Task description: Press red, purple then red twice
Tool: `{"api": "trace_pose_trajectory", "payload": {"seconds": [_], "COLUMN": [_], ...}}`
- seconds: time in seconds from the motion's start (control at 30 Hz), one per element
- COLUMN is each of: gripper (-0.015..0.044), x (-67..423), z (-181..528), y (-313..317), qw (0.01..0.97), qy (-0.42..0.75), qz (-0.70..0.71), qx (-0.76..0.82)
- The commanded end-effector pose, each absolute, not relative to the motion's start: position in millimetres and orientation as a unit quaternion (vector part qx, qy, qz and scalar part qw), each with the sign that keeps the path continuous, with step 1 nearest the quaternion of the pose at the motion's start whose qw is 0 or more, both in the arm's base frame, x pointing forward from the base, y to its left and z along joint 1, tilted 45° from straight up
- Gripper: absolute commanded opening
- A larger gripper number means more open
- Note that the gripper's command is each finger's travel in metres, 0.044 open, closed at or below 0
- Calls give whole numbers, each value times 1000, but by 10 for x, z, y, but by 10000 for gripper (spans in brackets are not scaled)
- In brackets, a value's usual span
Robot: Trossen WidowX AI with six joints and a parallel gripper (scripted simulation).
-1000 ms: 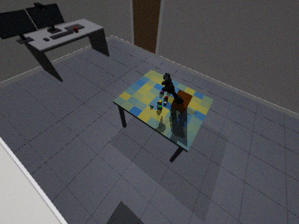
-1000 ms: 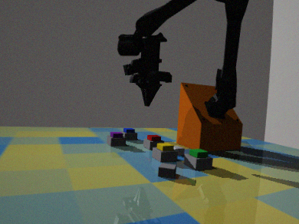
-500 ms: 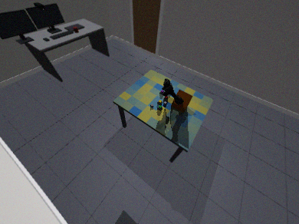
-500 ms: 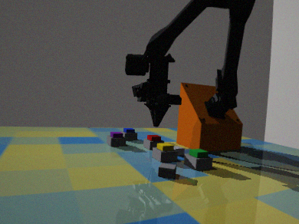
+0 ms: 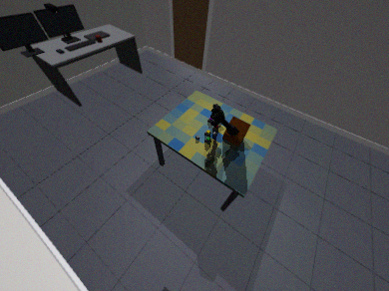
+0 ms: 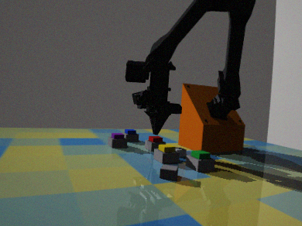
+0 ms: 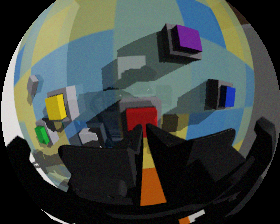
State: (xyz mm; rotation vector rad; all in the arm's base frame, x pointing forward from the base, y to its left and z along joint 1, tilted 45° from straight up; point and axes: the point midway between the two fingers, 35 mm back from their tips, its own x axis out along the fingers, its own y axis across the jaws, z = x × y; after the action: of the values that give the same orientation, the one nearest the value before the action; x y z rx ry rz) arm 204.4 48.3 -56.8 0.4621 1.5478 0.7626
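Observation:
The red button (image 6: 155, 138) (image 7: 141, 116) sits on a grey base, its cap raised. My gripper (image 6: 156, 133) (image 7: 143, 128) is shut and empty, pointing straight down. Its tips are just above the red cap in the exterior view, with a small gap. In the wrist view the tips overlap the near edge of the red cap. The purple button (image 6: 117, 135) (image 7: 189, 40) stands on its own grey base, farther out and to the left in the exterior view, with nothing touching it.
Blue (image 6: 130, 131) (image 7: 230, 96), yellow (image 6: 167, 148) (image 7: 55, 107) and green (image 6: 200, 154) (image 7: 42, 135) buttons stand around the red one. A small grey block (image 6: 169, 172) (image 7: 33, 86) lies near the yellow button. The orange pedestal (image 6: 224, 137) (image 7: 152, 190) stands under the arm's base.

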Motion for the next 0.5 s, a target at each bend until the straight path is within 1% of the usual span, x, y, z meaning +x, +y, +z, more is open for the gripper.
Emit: {"api": "trace_pose_trajectory", "payload": {"seconds": [0.0,0.47], "gripper": [20,20], "x": [2029,2015], "z": [-616,-664], "y": [536,587], "qw": [626,626], "qy": [675,675], "qz": [332,333], "qx": [205,206]}}
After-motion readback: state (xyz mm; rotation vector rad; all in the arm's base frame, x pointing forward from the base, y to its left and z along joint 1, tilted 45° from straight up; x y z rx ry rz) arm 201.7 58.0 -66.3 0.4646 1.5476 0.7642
